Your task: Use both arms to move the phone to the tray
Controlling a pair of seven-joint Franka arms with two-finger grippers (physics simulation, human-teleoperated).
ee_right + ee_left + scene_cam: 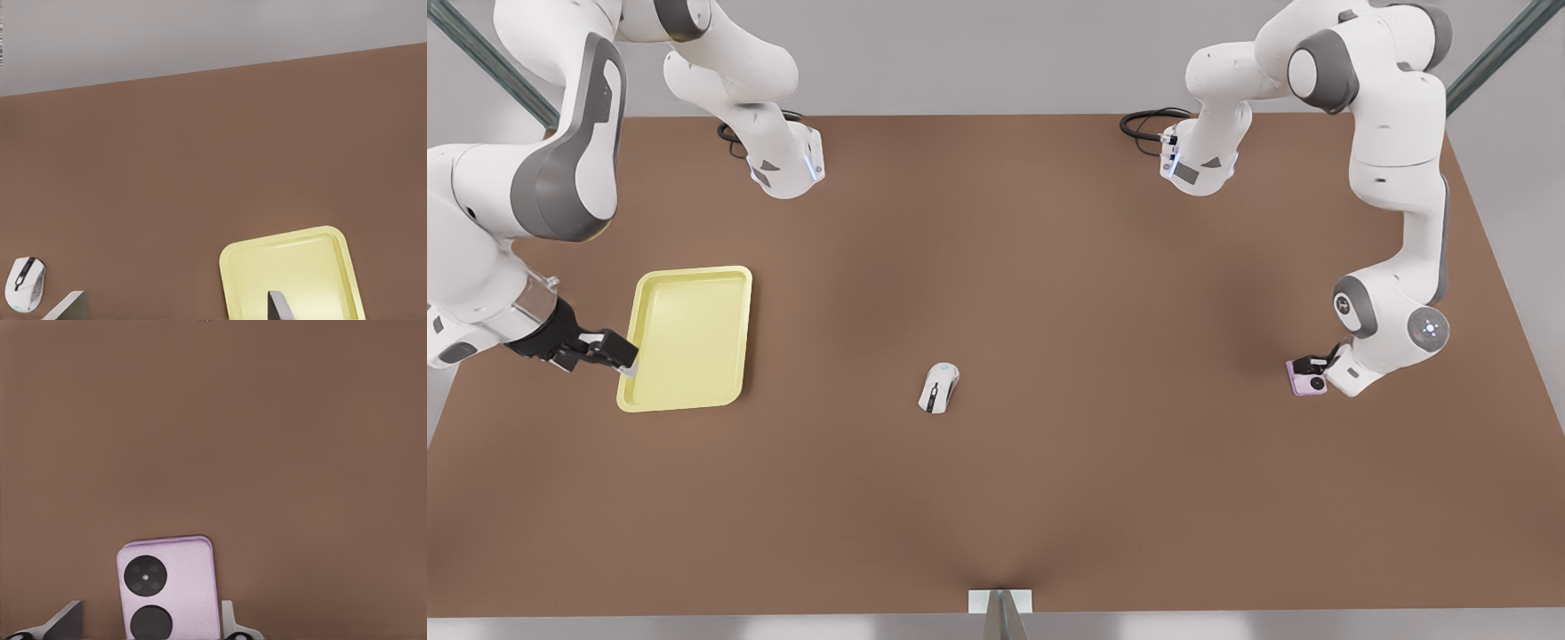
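- Phone (1307, 383): pale pink, flat, two black camera circles facing up. Lies on the brown worktop (1049, 293) near the edge on the front view's right, well apart from the tray.
- Left gripper (1313, 365): low over the phone. In the left wrist view one finger stands just beside the phone's edge and the other off to its far side with a gap, so the jaws read as released and straddling, not yet clenched on the phone (170, 587).
- Tray (687, 338): pale yellow, shallow, raised rim, nothing in it; sits at the front view's left.
- Right gripper (609, 349): at the tray's outer long rim, fingers spread, one finger tip showing over the tray (293, 277) in the right wrist view. Whether it touches the rim I cannot tell.
- Computer mouse (939, 388): white, mid-worktop between phone and tray; not part of the task.
- Step in hand, as judged: securing the phone. Advice: centre the fingers across the narrow sides, close squarely on the thin edges so the flat body does not pivot or slip, and lift clear before travelling.
- Route note: carry above the mouse; the span likely calls for a handover or for bringing the tray nearer.
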